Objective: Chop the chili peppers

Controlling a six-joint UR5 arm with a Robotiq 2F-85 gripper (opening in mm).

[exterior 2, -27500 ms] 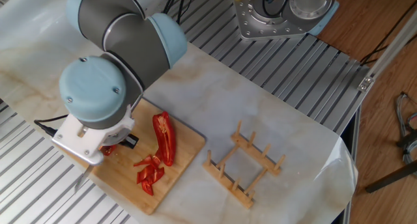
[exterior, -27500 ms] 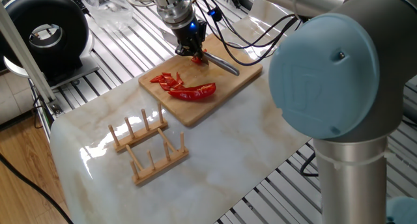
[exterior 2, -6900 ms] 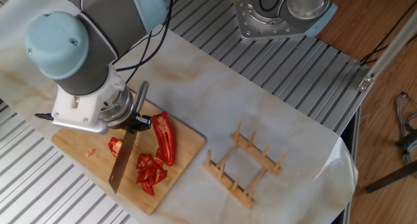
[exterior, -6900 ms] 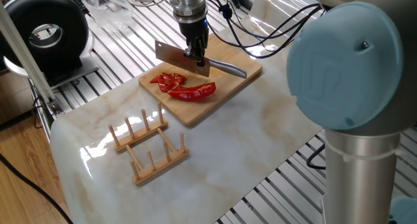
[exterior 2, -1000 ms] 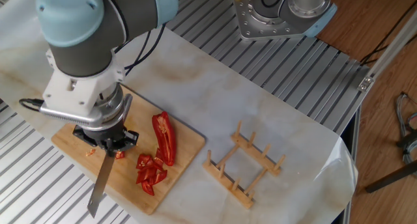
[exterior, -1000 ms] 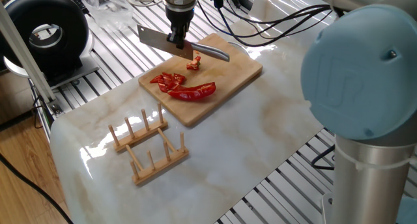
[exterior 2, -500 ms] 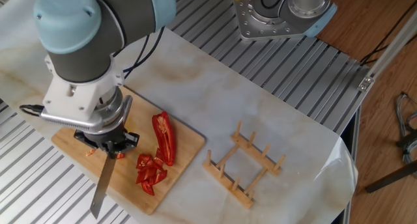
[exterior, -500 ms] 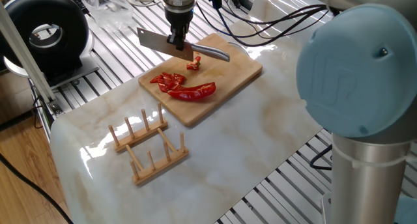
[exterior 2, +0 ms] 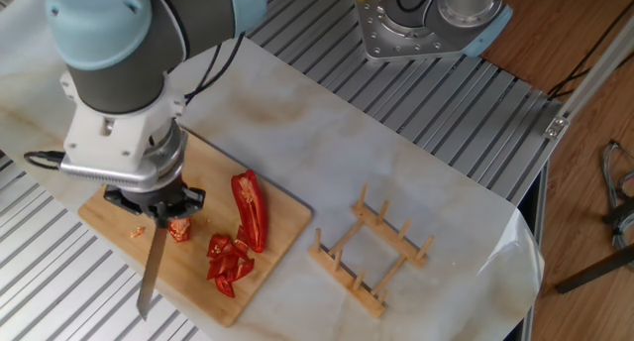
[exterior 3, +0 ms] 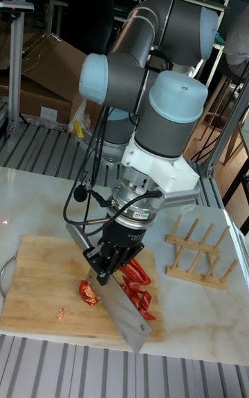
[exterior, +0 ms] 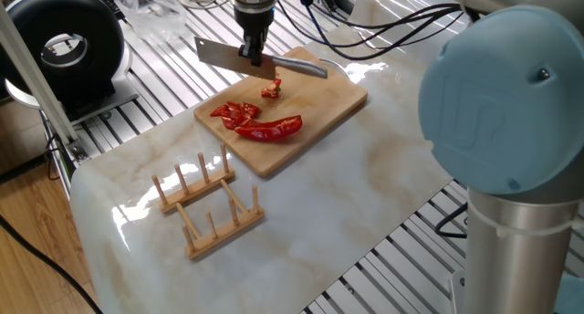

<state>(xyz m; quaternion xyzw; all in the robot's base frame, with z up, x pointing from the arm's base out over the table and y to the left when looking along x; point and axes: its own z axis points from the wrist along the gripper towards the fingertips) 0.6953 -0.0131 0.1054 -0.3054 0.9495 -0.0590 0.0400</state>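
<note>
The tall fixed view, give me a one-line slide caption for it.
UR5 gripper holds a cleaver above the chili peppers on a wooden cutting board, a wooden rack standing beside it.

The chili peppers are lying on a wooden cutting board [exterior: 319, 109], glossy and bright red. One long curved half [exterior: 274, 128] [exterior 2: 250, 210] is resting flat, tapering to a point, its inside showing. Just beside it, a cluster of cut red pieces [exterior: 234, 112] [exterior 2: 228, 262] is sitting in a loose heap. A single small chunk [exterior: 271, 89] [exterior 2: 179, 230] is lying apart from the others, and a tiny reddish scrap [exterior 2: 136, 232] is sitting farther along the board.
</note>
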